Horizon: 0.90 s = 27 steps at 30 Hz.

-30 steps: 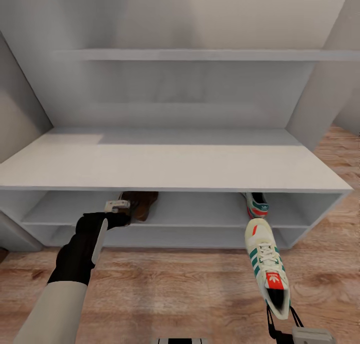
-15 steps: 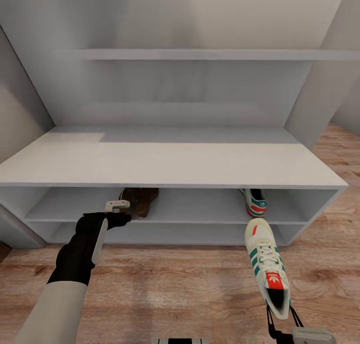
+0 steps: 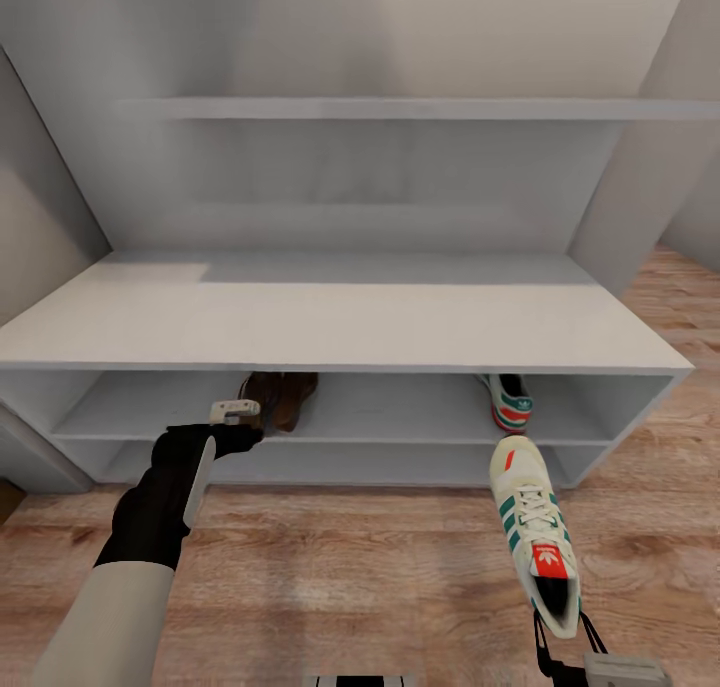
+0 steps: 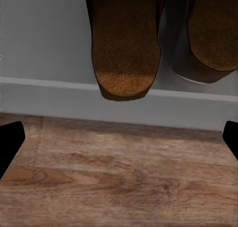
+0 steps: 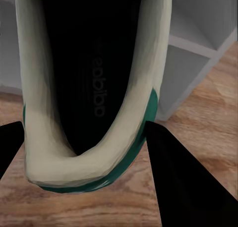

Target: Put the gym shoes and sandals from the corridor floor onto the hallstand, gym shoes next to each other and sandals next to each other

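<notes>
The hallstand (image 3: 340, 322) stands right in front of me. Both sandals (image 3: 280, 399) lie side by side on its upper open shelf, heels at the shelf's edge (image 4: 126, 43) (image 4: 213, 33). My left gripper (image 3: 235, 412) hovers just in front of them, open, its fingertips (image 4: 10, 142) wide apart and holding nothing. One gym shoe (image 3: 510, 402) rests on the same shelf to the right. The other gym shoe (image 3: 535, 532) hangs above the corridor floor (image 3: 350, 577), toe pointing at the rack, with my right gripper (image 3: 565, 657) shut on its heel (image 5: 94, 88).
A long floating shelf (image 3: 400, 109) crosses the back panel above the flat top. Grey walls flank the unit on both sides. Wood flooring runs past the rack's right end (image 3: 690, 307).
The whole view has shifted slightly, showing a bit more of the rack's open shelves, so the camera moved. Both arms and the held shoe keep their places in the picture.
</notes>
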### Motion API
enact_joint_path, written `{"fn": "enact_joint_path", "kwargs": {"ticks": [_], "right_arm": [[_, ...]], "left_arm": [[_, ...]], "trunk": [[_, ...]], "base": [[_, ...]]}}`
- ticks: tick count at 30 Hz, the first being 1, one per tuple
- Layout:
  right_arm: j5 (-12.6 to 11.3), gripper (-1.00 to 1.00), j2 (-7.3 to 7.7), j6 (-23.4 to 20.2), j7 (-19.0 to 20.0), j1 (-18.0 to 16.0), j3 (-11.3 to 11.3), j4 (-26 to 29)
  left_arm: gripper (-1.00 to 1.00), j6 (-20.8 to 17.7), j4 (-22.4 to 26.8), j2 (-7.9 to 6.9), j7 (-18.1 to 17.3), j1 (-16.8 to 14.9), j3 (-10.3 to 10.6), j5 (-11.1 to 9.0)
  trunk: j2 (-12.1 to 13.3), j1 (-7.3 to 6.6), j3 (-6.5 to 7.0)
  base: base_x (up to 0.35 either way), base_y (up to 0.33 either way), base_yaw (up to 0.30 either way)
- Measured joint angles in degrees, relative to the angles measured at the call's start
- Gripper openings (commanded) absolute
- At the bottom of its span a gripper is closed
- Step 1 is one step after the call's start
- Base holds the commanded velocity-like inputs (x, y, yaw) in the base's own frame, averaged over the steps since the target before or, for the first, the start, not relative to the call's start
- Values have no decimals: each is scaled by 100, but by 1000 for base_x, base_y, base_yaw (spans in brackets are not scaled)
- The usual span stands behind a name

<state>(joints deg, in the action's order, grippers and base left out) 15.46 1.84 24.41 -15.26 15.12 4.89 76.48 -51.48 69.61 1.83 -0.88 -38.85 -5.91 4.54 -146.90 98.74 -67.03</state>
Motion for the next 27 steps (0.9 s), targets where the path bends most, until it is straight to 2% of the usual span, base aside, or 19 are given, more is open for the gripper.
{"fn": "enact_joint_path", "kwargs": {"ticks": [10, 27], "right_arm": [[1, -100, 0, 0, 1, 0, 1, -11], [37, -100, -31, -14, 18, -22, -22, -26]], "left_arm": [[100, 1, 6, -4, 0, 0, 1, -5], [100, -2, 9, -7, 0, 0, 2, -6]], "trunk": [[0, 0, 0], [0, 0, 0]], "base": [[-181, 0, 0], [-32, 0, 0]]}}
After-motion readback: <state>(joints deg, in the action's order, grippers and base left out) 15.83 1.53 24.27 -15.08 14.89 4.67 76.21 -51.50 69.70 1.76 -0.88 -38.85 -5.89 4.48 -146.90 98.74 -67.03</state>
